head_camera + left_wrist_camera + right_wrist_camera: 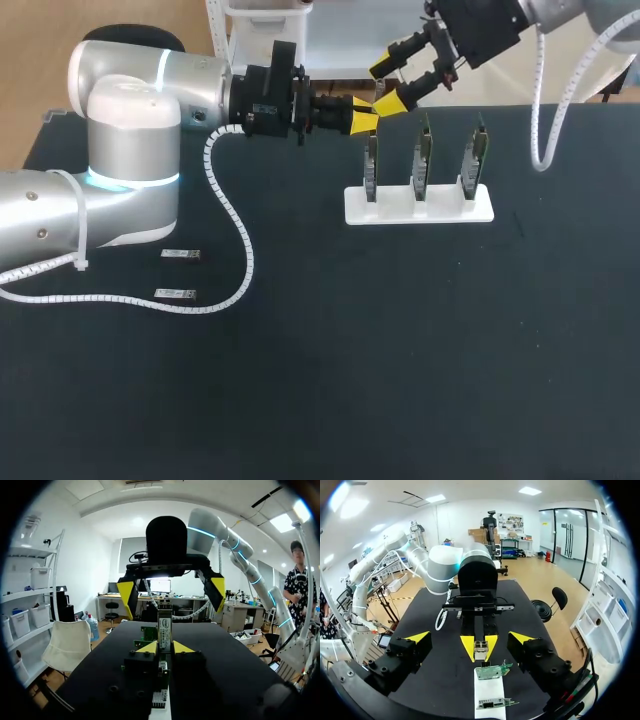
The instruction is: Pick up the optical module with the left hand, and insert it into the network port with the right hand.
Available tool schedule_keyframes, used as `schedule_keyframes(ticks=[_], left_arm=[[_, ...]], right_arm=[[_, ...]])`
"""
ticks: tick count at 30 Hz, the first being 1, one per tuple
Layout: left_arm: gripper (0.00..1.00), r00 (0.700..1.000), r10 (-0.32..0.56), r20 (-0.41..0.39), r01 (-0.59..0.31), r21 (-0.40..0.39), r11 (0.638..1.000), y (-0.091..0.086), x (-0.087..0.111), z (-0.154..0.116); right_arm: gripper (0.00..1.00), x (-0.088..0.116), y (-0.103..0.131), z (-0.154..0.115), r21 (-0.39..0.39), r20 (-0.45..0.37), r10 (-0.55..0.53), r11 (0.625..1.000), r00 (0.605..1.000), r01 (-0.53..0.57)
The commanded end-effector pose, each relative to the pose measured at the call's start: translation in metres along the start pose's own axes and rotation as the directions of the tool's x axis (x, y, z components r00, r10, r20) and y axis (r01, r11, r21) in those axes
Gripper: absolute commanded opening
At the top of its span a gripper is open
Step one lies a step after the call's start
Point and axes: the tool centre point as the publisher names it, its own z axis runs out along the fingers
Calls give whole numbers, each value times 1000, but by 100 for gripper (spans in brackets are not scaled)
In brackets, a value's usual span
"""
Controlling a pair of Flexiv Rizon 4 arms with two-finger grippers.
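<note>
My left gripper (363,122) is shut on the optical module (164,627), a slim silver bar that sticks out past its yellow tips. It hovers above the left end of the white holder (420,208), which carries three upright green boards with network ports (422,155). My right gripper (388,85) comes in from the far right, open, and faces the left one. In the right wrist view the module (480,652) sits in the left gripper (479,642), ahead of and centred between my wide-open right fingers (417,639). The left wrist view shows the right gripper (172,591) spread around the module's far end without touching it.
Two spare modules (181,255) (174,293) lie on the black table beside the left arm's white cable. A green board (492,671) and the holder (487,695) lie just under the right gripper.
</note>
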Motion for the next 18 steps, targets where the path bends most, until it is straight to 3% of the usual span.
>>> schedule_keyframes(ticks=[1,8,9,10,11,18], left_arm=[[0,1000,1,1,-1,3,1000,2,1,0],[0,1000,1,1,-1,3,1000,2,1,0],[0,1000,1,1,-1,3,1000,2,1,0],[0,1000,1,1,-1,3,1000,2,1,0],[0,1000,1,1,-1,3,1000,2,1,0],[0,1000,1,1,-1,3,1000,2,1,0]], right_arm=[[100,0,1,0,2,-2,-1,1000,1000,1],[100,0,0,-3,12,1,4,1000,1000,-4],[85,1,0,-3,9,-4,4,1000,1000,-4],[31,1,0,-3,11,-7,1,1000,1000,-1],[0,1,0,-3,7,-9,-1,1000,1000,1],[0,-1,1,-2,2,-9,-6,1000,1000,6]])
